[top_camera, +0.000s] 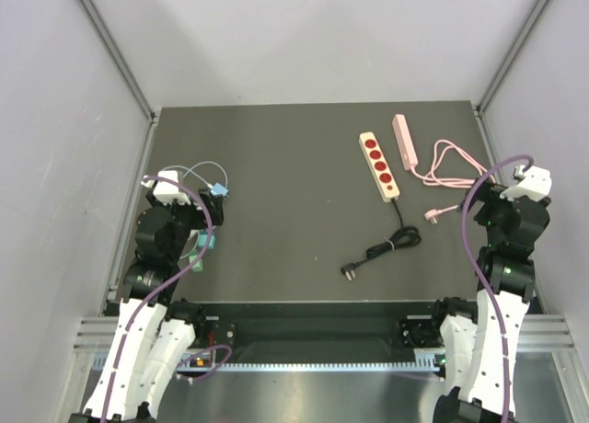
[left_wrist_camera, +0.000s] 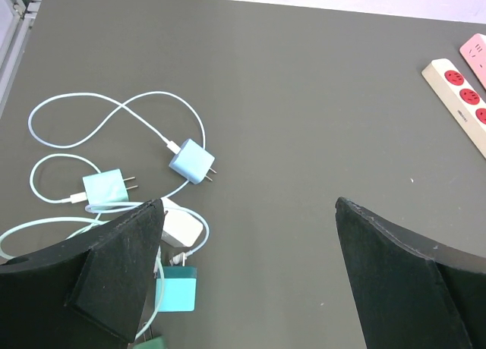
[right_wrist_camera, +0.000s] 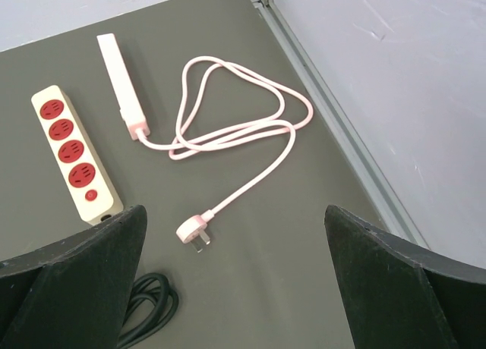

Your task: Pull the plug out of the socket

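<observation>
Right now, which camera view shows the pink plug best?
The right wrist view: the pink plug lies large and unobstructed, with its prongs visible. The top external view shows the plug only small. The left wrist view does not show it.

Pink plug [right_wrist_camera: 192,233] lies loose beside the cream socket strip [right_wrist_camera: 74,155].

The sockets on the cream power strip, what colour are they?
The sockets are red; the right wrist view shows them best.
</observation>
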Controlling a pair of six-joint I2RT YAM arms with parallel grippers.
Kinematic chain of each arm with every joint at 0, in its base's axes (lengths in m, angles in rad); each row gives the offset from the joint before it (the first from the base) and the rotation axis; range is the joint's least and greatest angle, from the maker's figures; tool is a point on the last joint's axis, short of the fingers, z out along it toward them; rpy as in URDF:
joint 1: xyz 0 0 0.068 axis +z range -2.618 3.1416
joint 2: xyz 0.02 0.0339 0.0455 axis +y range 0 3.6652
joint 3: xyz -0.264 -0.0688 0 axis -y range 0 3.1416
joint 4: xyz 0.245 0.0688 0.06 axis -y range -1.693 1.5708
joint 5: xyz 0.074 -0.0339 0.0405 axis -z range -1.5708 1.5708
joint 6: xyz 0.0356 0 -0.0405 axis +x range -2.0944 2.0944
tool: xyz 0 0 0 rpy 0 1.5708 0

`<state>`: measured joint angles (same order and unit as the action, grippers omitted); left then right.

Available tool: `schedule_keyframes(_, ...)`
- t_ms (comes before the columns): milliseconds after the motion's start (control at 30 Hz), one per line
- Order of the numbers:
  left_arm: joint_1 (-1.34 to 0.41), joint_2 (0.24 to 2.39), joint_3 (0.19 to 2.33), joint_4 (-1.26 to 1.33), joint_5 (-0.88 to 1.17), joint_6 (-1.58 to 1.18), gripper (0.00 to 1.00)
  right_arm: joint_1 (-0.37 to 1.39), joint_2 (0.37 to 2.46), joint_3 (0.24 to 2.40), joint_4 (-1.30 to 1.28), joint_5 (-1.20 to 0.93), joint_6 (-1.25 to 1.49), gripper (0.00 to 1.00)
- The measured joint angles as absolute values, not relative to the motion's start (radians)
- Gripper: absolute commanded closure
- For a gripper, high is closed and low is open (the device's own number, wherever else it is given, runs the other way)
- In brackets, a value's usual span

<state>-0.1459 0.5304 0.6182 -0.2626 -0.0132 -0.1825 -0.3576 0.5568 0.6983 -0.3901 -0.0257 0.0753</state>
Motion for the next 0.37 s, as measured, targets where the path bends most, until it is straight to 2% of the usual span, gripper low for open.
schedule_keyframes(367, -0.147, 0.53, 0.617, -0.263, -0.013, -0.18, 0.01, -0.358, 0.565, 0.698, -0.39, -0.019, 0.075, 0.0)
